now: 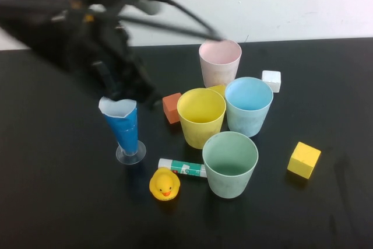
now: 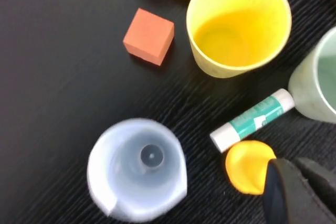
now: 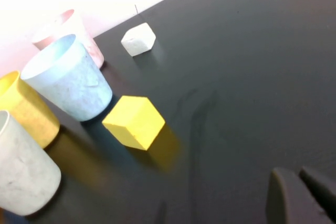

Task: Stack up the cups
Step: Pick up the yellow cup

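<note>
All four cups [image 1: 229,127] stand apart, upright. The left gripper [image 2: 299,182], closed and empty, hovers near the blue glass; the right gripper [image 3: 302,192] waits, pinched shut, holding nothing.

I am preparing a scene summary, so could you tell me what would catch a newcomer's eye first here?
Four pastel plastic tumblers cluster mid-table, upright and unstacked: pink farthest, light blue, yellow, green nearest. The blurred left arm looms over the tall blue cone glass, its left pincer shut high behind the yellow rubber duck. The right pincer, shut, hangs over bare table.

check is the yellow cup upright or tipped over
Upright: the yellow cup stands on its base, open mouth up and empty inside.
</note>
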